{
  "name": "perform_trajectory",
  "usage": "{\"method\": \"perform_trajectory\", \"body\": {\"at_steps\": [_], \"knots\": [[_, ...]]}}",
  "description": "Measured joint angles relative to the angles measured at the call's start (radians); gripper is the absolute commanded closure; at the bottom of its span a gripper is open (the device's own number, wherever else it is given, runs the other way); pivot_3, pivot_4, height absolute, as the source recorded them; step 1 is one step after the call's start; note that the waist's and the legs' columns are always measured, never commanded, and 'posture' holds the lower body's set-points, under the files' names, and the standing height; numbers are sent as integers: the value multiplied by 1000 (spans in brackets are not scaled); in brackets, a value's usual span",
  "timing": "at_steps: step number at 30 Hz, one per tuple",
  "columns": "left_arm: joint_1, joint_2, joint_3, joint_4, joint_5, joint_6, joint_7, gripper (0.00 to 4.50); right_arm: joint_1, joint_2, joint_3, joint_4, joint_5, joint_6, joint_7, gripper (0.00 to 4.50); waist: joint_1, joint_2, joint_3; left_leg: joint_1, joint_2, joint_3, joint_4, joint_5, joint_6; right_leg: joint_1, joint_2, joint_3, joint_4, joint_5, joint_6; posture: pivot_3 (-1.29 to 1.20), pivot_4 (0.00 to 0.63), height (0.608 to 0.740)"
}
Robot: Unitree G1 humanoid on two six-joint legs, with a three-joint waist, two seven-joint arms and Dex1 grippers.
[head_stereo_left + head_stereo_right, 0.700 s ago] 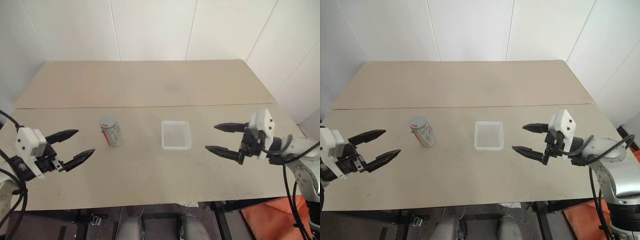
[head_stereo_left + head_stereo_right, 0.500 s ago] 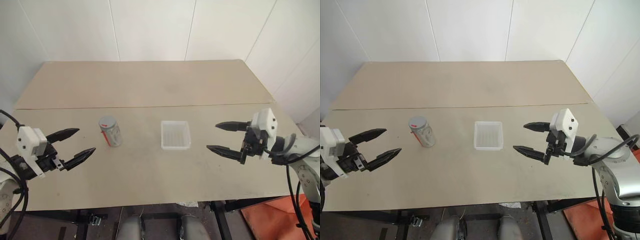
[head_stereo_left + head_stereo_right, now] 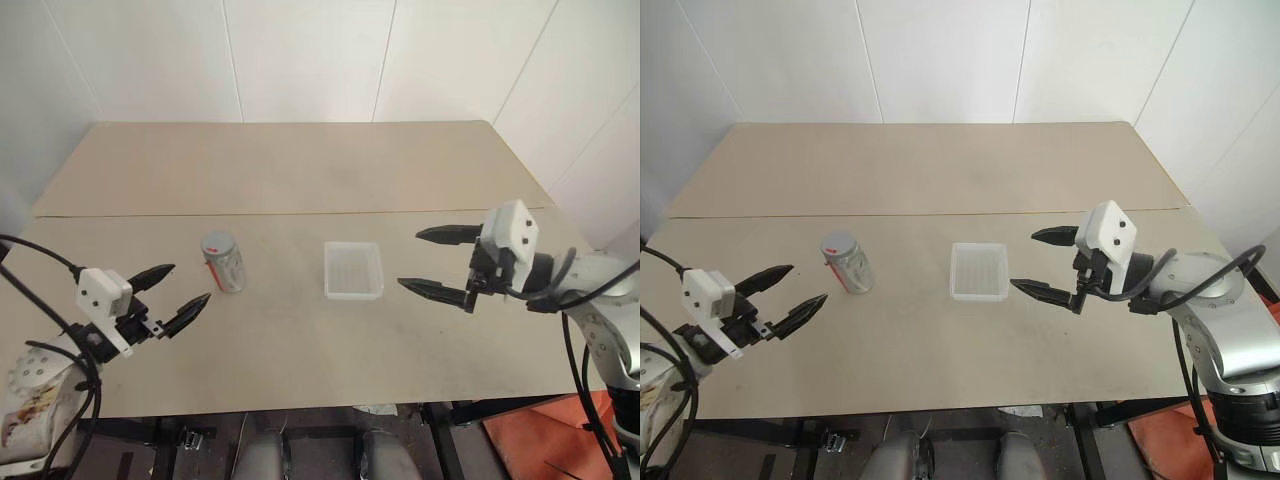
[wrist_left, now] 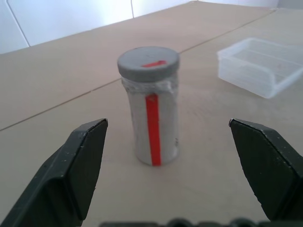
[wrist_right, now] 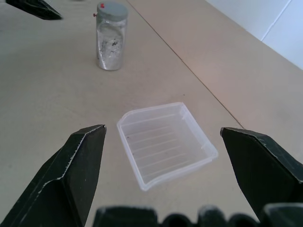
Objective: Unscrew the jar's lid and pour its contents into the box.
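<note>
I see the jar (image 3: 223, 262) upright, lid (image 4: 148, 62) on, dead ahead of my left gripper (image 3: 173, 296), the nearer one; both jaws wide, right gripper (image 3: 440, 262) facing the box (image 3: 352, 270).

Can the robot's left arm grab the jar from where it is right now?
Probably yes. The left gripper is open and aimed at the jar, which stands upright on the table with bare tabletop between them. The box sits off to the side.

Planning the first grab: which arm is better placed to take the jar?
Left. The open left gripper faces the upright jar close by; the right gripper sits beyond the box.
</note>
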Motion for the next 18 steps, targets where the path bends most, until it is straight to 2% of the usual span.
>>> {"method": "perform_trajectory", "body": {"at_steps": [4, 9, 18], "knots": [[-116, -43, -80, 100, 52, -46, 23, 19, -9, 15, 23, -13, 0, 1, -3, 0, -1, 0, 0, 0, 0, 0, 0, 0, 0, 0, 0, 0, 0, 0, 0, 0, 150, 740], [-166, -81, -138, 182, 99, -97, 37, 19, -16, 19, 33, -21, -7, 1, -15, 0, -4, 0, 0, 0, 0, 0, 0, 0, 0, 0, 0, 0, 0, 0, 0, 0, 150, 740], [-311, -167, -165, 384, 179, -232, 144, 19, -1, 20, 28, -71, -5, 1, -27, 0, -1, 0, 0, -1, -1, -1, 0, 0, 0, 1, 0, -1, 0, 1, 1, 0, 150, 740]]}}
